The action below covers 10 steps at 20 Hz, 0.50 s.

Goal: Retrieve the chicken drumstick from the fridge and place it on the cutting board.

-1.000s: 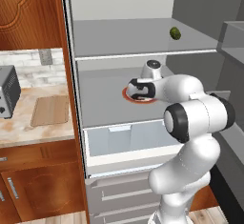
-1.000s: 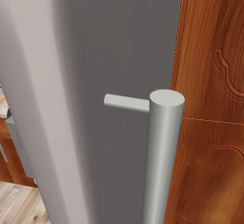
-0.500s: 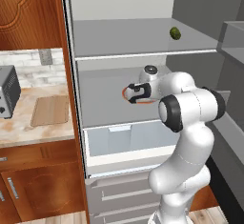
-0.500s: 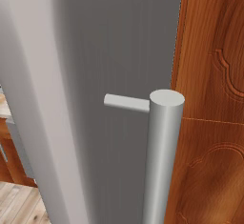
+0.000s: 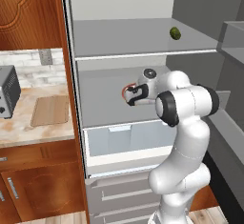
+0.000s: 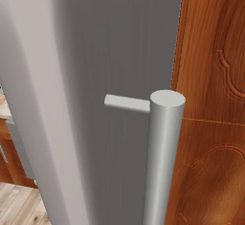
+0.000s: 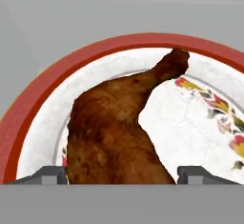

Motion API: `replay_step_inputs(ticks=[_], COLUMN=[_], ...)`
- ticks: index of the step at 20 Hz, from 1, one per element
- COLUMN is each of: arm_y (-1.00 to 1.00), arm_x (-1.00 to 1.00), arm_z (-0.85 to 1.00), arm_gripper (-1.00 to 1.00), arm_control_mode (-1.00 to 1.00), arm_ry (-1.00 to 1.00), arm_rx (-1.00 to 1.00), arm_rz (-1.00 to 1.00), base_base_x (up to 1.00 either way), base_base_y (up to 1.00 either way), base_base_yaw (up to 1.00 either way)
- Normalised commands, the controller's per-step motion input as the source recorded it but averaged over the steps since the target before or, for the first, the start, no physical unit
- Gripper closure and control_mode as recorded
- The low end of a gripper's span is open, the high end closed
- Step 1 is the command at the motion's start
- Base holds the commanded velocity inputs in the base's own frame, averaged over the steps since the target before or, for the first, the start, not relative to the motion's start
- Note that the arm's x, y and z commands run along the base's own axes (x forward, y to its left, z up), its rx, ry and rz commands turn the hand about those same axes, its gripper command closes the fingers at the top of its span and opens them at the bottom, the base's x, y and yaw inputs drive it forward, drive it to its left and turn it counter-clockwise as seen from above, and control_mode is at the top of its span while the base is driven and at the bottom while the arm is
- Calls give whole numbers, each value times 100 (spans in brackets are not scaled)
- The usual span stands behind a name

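The chicken drumstick (image 7: 114,132), dark reddish-brown, lies on a round white plate with an orange-red rim (image 7: 43,89). In the hand view it sits between my two fingertips (image 7: 52,173), which stand wide apart on either side of its thick end. My gripper (image 5: 132,96) is open, reaching into the fridge (image 5: 109,111) low over the plate's rim (image 5: 125,90) on the middle shelf. The hand hides the drumstick in the left base view. The cutting board (image 5: 50,110), a light-tan rectangle, lies on the counter left of the fridge.
A small green fruit (image 5: 175,33) sits on the upper shelf. A grey toaster oven (image 5: 7,92) stands at the counter's left edge. Pale drawers (image 5: 124,139) lie below the plate's shelf. The open fridge door and its handle (image 6: 160,162) stand close in the right base view.
The hand has moved left and down over the plate, which it now mostly covers in the left base view. The base has not moved.
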Motion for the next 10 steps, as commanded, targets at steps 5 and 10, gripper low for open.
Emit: replay_step_inputs(ticks=[5, 10], arm_y=[0, 0], arm_x=[0, 0], arm_z=[0, 0], arm_gripper=[100, 100], arm_control_mode=[-100, -100], arm_ry=[-1, -2], arm_rx=[0, 0], arm_rz=[0, 0], base_base_x=[0, 0], base_base_y=[0, 0], base_base_yaw=[0, 0])
